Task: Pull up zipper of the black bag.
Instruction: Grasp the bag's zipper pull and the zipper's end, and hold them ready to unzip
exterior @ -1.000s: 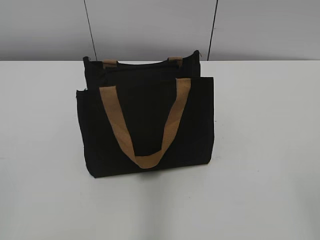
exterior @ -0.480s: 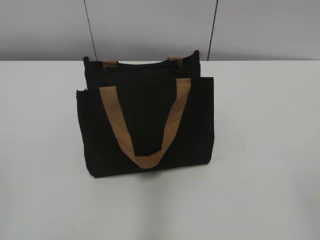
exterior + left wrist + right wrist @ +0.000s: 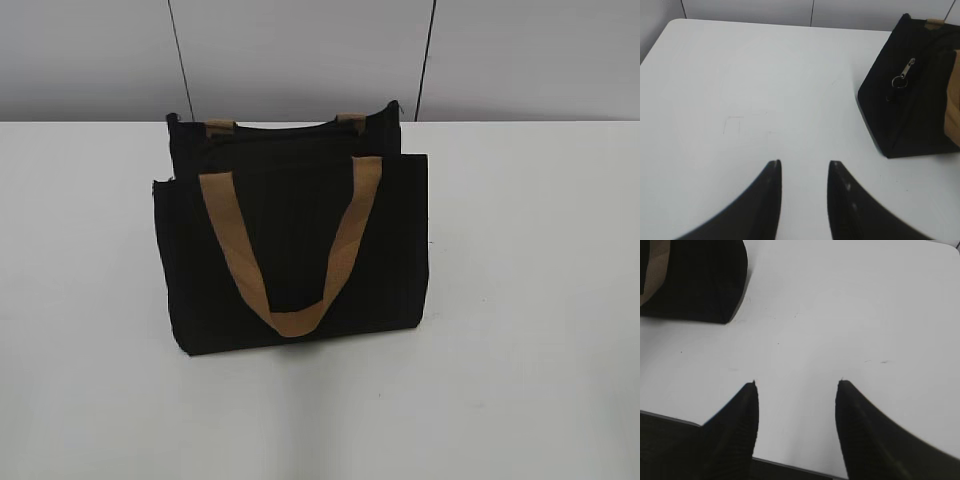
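The black bag (image 3: 290, 250) stands upright in the middle of the white table, its tan handle (image 3: 290, 260) hanging down over the front panel. In the left wrist view the bag's end (image 3: 910, 95) is at the right, with the silver zipper pull (image 3: 905, 72) and its ring hanging on that end. My left gripper (image 3: 804, 162) is open and empty over bare table, well to the left of the bag. In the right wrist view the bag's corner (image 3: 700, 280) is at the top left. My right gripper (image 3: 796, 384) is open and empty near the table's front edge. Neither gripper shows in the exterior view.
The white table (image 3: 530, 300) stretches out on both sides of the bag. A grey panelled wall (image 3: 300, 50) stands behind it. The table's front edge (image 3: 790, 462) lies just under my right gripper.
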